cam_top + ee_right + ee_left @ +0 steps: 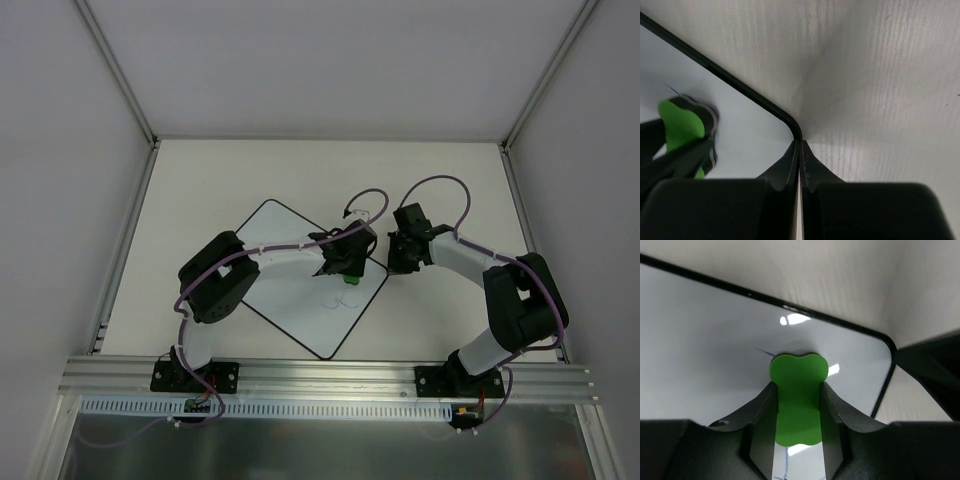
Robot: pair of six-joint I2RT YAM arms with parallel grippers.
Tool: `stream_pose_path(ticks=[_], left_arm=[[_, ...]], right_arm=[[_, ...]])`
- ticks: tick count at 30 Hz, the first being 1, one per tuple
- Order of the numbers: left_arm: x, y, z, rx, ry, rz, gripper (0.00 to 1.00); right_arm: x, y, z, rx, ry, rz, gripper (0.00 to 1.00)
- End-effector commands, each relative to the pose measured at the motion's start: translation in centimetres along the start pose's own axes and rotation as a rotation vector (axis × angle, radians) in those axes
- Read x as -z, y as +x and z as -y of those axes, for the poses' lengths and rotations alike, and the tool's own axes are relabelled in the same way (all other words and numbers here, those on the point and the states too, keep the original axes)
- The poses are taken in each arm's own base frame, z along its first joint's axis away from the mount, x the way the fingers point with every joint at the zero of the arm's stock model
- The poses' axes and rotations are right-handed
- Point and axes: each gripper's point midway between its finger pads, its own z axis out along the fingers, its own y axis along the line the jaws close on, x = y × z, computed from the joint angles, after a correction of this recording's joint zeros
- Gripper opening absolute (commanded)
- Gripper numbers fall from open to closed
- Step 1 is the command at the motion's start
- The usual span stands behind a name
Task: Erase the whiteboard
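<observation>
Your left gripper (798, 387) had its jaws clamped on the green eraser (799, 372), one finger against each side of its narrow waist. The eraser's rounded head stuck out past the fingertips. In the left wrist view, that head met the whiteboard (700, 330), with a thin blue line (762, 352) running out from beside it. Another blue stroke (787, 460) showed on the board below the eraser, between the fingers.

Your right gripper (799, 145) had its jaws pressed together with nothing between them. Its tips sat right at a rounded corner of the board, over the pale table (880, 75). You could not tell from that view whether they touched the black edge.

From above, the whiteboard (300, 305) lay flat on the table (450, 180), turned at an angle like a diamond, roughly in the middle and nearer the left arm. Your left gripper (348, 265) reached across the board to its right part, with the eraser (350, 281) pointing down at the surface. Faint scribbles (335, 303) lay just below the eraser on the board. Your right gripper (405, 250) sat just beside the board's right corner, close to the left one.
</observation>
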Motion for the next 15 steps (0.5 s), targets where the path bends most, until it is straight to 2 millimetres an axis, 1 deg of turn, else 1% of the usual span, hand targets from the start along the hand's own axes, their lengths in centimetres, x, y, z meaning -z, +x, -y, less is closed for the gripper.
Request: stream_pose_path(ticks=[1, 3, 5, 6, 7, 9, 10, 12, 14, 15], left_arm=[[0.9, 9.2, -2.7, -0.01, -0.094, -0.27, 0.0], [1.3, 9.3, -3.4, 0.015, -0.124, -0.265, 0.0], [1.6, 8.5, -3.9, 0.011, -0.161, -0.247, 0.0], [1.6, 7.7, -4.8, 0.001, -0.213, -0.221, 0.0], [2.0, 6.8, -5.3, -0.007, -0.258, -0.223, 0.0], [1.9, 5.9, -6.8, -0.021, -0.318, -0.223, 0.0], [1.8, 5.0, -7.8, -0.001, -0.341, -0.222, 0.0], [1.5, 4.2, -9.0, 0.012, -0.361, -0.22, 0.0], [1.1, 3.0, -10.2, 0.035, -0.377, -0.211, 0.0], [1.0, 2.6, -10.4, 0.037, -0.378, -0.208, 0.0]], right_arm=[[0.0, 1.6, 0.8, 0.003, 0.021, -0.046, 0.0], [0.1, 1.6, 0.8, 0.002, 0.02, -0.043, 0.0], [0.1, 1.5, 0.7, 0.0, 0.015, -0.041, 0.0], [0.1, 1.4, 0.7, 0.0, 0.015, -0.039, 0.0], [0.2, 1.5, 0.7, 0.0, 0.016, -0.04, 0.0], [0.2, 1.6, 0.7, 0.0, 0.015, -0.041, 0.0], [0.2, 1.6, 0.8, 0.0, 0.019, -0.04, 0.0], [0.2, 1.5, 0.8, 0.0, 0.018, -0.038, 0.0], [0.2, 1.5, 0.8, 0.001, 0.017, -0.036, 0.0], [0.2, 1.5, 0.8, -0.001, 0.016, -0.037, 0.0]])
